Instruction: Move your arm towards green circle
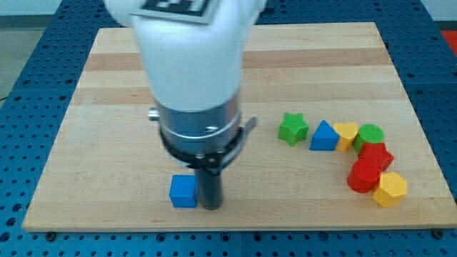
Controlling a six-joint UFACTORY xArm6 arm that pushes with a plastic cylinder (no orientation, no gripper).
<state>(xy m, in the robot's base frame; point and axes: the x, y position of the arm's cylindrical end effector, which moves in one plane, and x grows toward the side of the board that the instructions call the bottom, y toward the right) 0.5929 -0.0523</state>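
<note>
A: Green circle sits at the view's right, touching the yellow heart and red star.

B: My tip holds nothing, just beside the blue cube, almost touching it.

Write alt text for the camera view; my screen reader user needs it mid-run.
My tip rests just right of a blue cube near the wooden board's bottom edge, far left of the green circle. That circle sits in a curved cluster with a green star, blue triangle, yellow heart, two red blocks and a yellow hexagon.
</note>
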